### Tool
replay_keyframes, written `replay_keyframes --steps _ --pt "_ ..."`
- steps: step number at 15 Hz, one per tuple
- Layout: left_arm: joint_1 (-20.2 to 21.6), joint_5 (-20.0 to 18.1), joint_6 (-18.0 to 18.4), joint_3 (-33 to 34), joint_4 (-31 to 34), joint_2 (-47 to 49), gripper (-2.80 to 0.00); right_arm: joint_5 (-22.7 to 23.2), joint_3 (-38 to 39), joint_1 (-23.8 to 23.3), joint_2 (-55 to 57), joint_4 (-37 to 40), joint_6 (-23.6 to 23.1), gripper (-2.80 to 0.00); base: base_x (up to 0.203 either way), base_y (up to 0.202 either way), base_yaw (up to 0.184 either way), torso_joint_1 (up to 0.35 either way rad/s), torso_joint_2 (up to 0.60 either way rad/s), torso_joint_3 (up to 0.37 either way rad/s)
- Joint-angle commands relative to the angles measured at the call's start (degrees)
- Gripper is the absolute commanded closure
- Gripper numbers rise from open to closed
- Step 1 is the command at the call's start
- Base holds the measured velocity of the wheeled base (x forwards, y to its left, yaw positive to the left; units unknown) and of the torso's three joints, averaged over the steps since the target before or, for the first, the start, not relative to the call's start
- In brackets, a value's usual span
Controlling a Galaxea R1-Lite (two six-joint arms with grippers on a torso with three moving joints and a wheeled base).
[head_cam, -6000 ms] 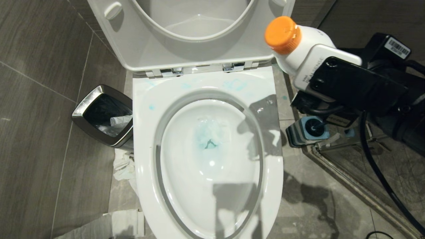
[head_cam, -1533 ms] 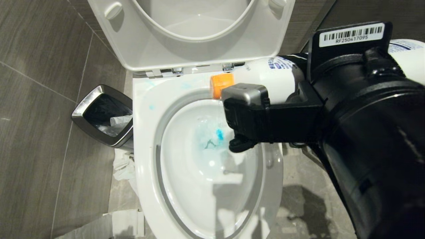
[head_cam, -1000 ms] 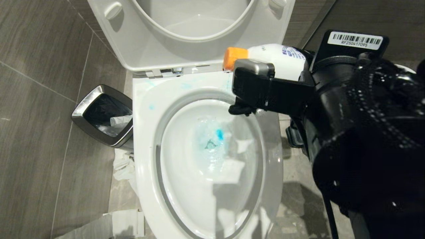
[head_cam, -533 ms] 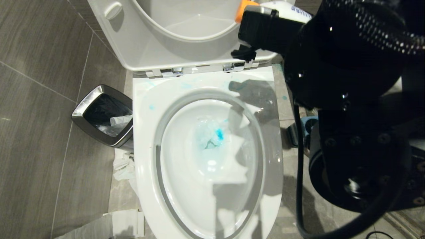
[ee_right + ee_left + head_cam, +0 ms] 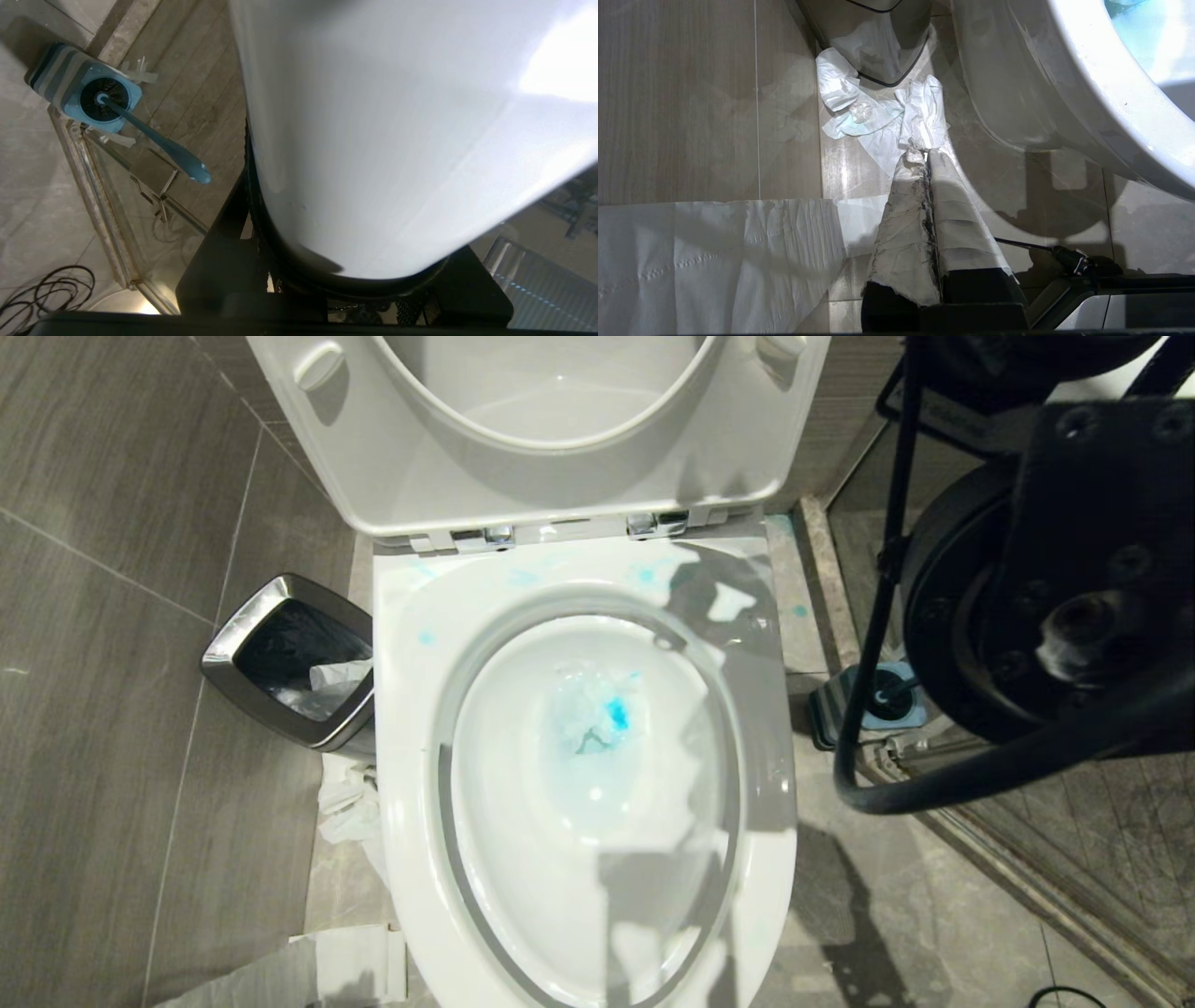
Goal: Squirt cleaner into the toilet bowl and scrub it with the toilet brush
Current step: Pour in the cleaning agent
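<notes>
The toilet bowl (image 5: 411,728) stands with seat and lid raised, and a bright blue blob of liquid (image 5: 615,713) lies in its basin. My right gripper (image 5: 350,275) is shut on the cleaner (image 5: 397,140), whose white body fills the right wrist view; its cap is hidden. In the head view only the right arm (image 5: 1074,579) shows, raised at the upper right. The toilet brush (image 5: 154,140) stands in its square blue holder (image 5: 882,695) on the floor right of the bowl. My left gripper (image 5: 924,154) is shut and empty, parked low beside the bowl's outer wall (image 5: 1017,93).
A steel-rimmed waste bin (image 5: 280,658) stands left of the bowl, with crumpled tissue (image 5: 878,116) and a paper sheet (image 5: 714,261) on the floor near it. A raised threshold and metal rail (image 5: 980,840) run along the right. A black cable (image 5: 868,663) hangs from the right arm.
The right arm has swung up and to the right, carrying the cleaner off the bowl and out of the head view. Fresh blue liquid stays in the basin.
</notes>
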Motion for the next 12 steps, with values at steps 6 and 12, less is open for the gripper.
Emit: replay_keyframes --steps 6,12 --pt "0.02 -0.05 0.0 0.0 0.01 0.09 0.0 -0.48 7.99 3.56 -6.04 -0.43 -5.78 0.0 0.0 0.0 0.0 0.0 0.0 0.0" --pt "0.02 -0.05 0.0 0.0 0.01 0.09 0.0 -0.48 8.94 4.82 -4.26 4.3 -5.82 0.0 0.0 0.0 0.0 0.0 0.0 0.0"
